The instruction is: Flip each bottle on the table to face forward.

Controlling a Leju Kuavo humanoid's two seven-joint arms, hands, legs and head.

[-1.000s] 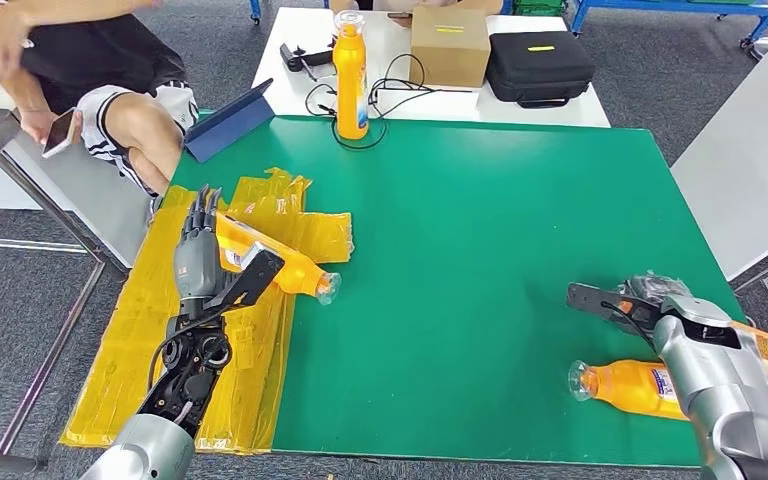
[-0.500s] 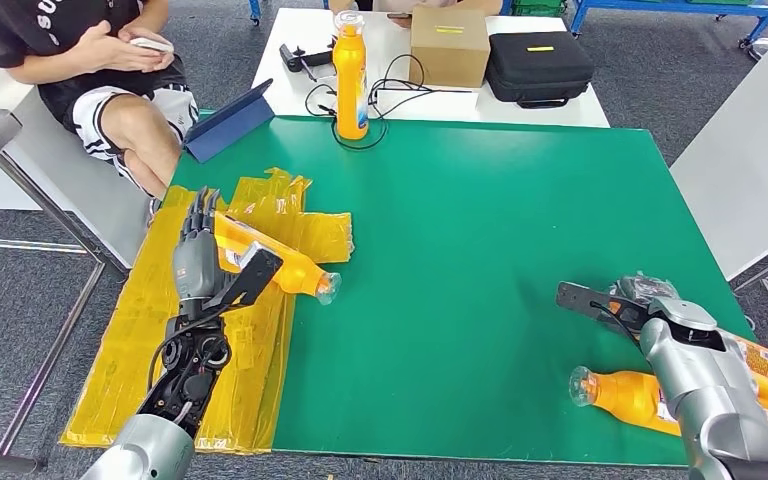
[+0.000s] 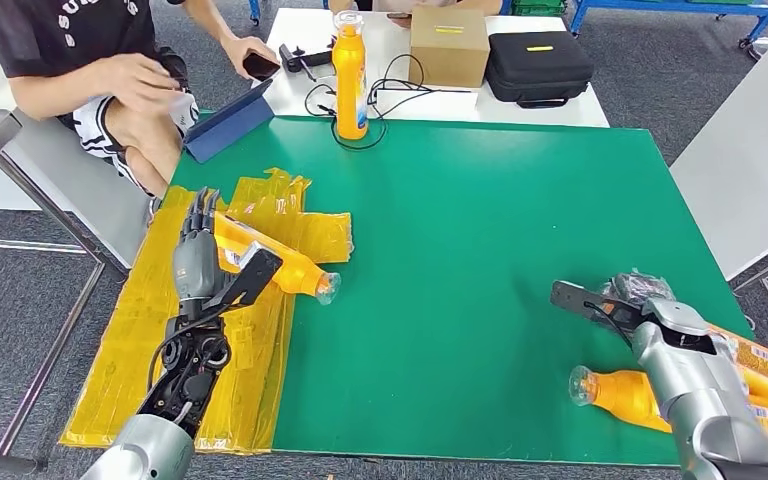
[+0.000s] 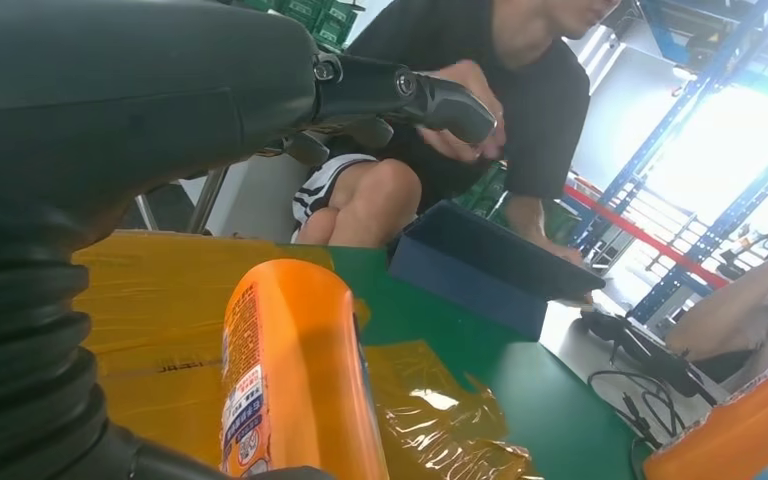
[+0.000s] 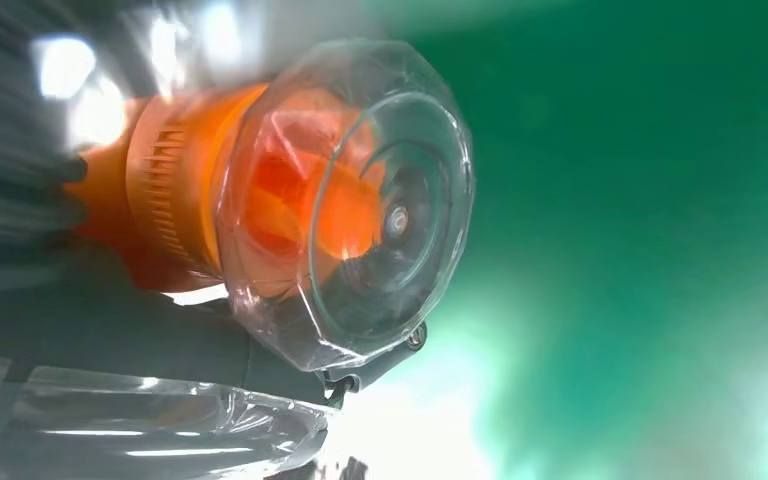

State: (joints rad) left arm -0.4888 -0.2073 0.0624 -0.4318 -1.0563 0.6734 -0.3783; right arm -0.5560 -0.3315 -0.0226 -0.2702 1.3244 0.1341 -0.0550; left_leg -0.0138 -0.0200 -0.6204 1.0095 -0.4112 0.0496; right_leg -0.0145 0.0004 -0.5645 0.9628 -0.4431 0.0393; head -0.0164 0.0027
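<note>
Since a second ago, the right hand has been moved slightly left along the green table, holding an orange bottle by its clear-capped end; a second lying bottle rests just beside it. The left hand is held open beside another lying orange bottle on yellow plastic sheeting, not gripping it. An upright bottle stands at the table's far edge. A slip on the smooth cap could be caused by a shallow grasp.
</note>
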